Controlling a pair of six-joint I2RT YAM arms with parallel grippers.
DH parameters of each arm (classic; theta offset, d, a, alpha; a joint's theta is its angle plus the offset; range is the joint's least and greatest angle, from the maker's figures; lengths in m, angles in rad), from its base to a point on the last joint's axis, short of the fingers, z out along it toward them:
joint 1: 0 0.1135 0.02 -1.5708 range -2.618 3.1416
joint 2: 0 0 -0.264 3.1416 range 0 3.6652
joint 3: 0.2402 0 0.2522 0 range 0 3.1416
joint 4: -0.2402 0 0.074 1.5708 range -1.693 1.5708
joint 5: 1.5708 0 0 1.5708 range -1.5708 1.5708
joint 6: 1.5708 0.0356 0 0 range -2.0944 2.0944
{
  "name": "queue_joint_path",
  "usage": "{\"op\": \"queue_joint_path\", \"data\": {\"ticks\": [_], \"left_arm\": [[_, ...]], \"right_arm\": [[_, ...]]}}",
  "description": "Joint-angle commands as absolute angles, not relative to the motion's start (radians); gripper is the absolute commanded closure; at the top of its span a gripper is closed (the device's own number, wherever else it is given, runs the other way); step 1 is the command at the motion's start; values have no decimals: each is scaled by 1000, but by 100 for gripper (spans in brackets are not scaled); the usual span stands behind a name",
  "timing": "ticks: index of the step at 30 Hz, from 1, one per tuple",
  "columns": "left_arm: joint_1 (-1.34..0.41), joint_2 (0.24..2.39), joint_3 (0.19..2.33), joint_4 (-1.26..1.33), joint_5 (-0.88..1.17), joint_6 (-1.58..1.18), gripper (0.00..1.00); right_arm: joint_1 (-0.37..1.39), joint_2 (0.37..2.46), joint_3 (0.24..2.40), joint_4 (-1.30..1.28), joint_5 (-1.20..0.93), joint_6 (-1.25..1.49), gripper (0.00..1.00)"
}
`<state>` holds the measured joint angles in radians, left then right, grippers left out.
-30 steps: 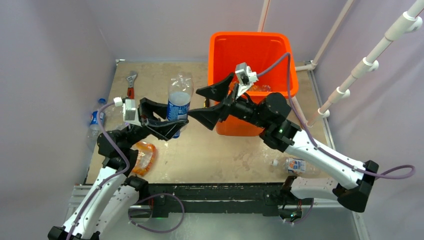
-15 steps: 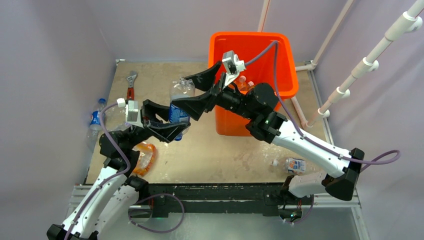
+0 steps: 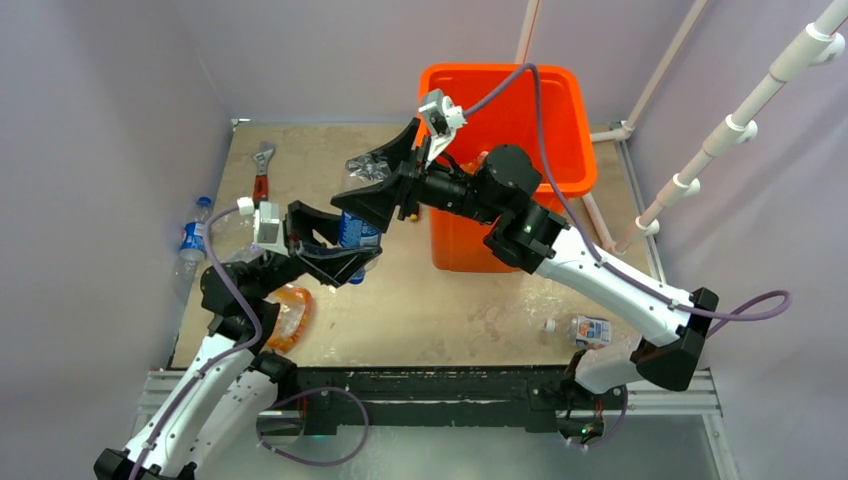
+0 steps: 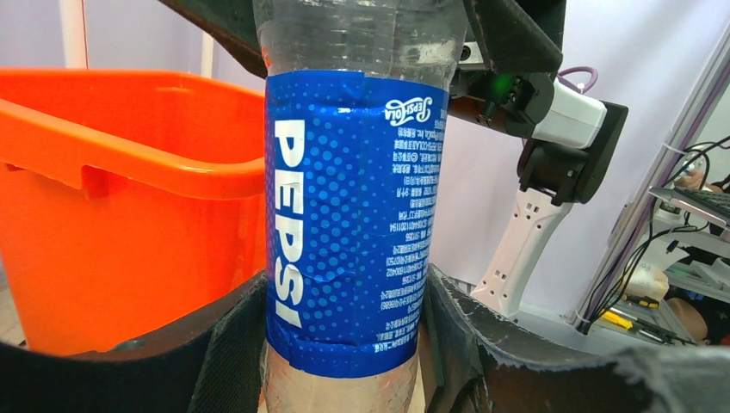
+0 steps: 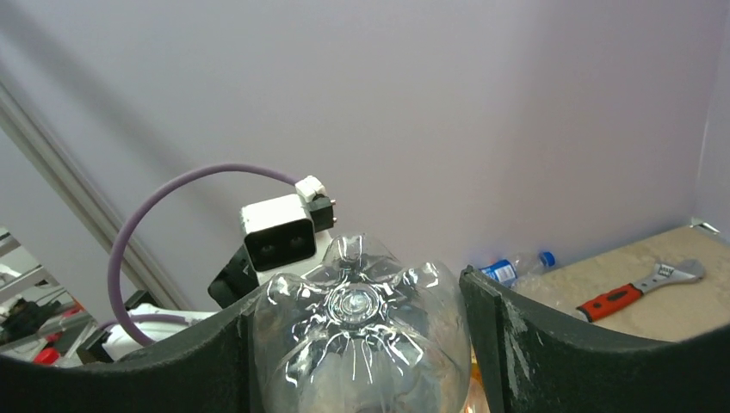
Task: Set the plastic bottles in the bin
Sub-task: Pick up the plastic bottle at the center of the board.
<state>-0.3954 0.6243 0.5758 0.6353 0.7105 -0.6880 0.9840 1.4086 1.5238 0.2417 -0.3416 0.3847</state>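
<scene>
Top external view showed the Pepsi bottle [image 3: 354,228] held over the middle of the table [image 3: 440,300], base uppermost, with the orange bin [image 3: 500,72] just beside it at 2 o'clock. A red-handled adjustable wrench [image 3: 262,165] lay at 10 o'clock from the bottle. A blue-labelled bottle [image 3: 190,240] lay by the wall at 9 o'clock. A crushed orange-labelled bottle [image 3: 287,312] lay at 7 o'clock beside my left forearm, and a small bottle [image 3: 594,329] lay well apart at 4 o'clock. White pipes [image 3: 740,125] ran up the 2 o'clock corner.

My right forearm crossed the bin's near-left corner and covered much of the inside, so I could not tell what lay there. The Pepsi bottle's cap end was cut off at the bottom of my left wrist view, and the small bottle's label was too small to read.

My left gripper [image 3: 350,242] reached in from 8 o'clock, arm bent at the elbow, and was clamped across the bottle's blue label. My right gripper [image 3: 372,180] stretched in from 4 o'clock over the bin's corner, with its fingers side by side. Both pads were closing on the clear ribbed base, one on each side, not yet gripping it.
</scene>
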Motion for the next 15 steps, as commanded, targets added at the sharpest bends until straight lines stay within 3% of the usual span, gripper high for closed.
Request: {"op": "queue_joint_path", "data": {"ticks": [1, 2, 6, 8, 11, 15], "left_arm": [[-400, 608, 576, 666, 716, -672, 74], [-400, 607, 575, 666, 715, -672, 74], [-400, 601, 572, 667, 713, -673, 74], [-400, 599, 572, 661, 706, -675, 68], [-400, 593, 585, 607, 673, -670, 37], [-400, 569, 601, 530, 609, -641, 10]], "right_arm": [[988, 1408, 1592, 153, -377, 357, 24], [988, 1406, 1593, 147, -374, 352, 26], [988, 1375, 1559, 159, -354, 353, 52], [988, 1362, 1551, 166, -362, 353, 59], [988, 1329, 1540, 178, -353, 353, 63], [989, 1256, 1564, 164, -287, 299, 64]]}}
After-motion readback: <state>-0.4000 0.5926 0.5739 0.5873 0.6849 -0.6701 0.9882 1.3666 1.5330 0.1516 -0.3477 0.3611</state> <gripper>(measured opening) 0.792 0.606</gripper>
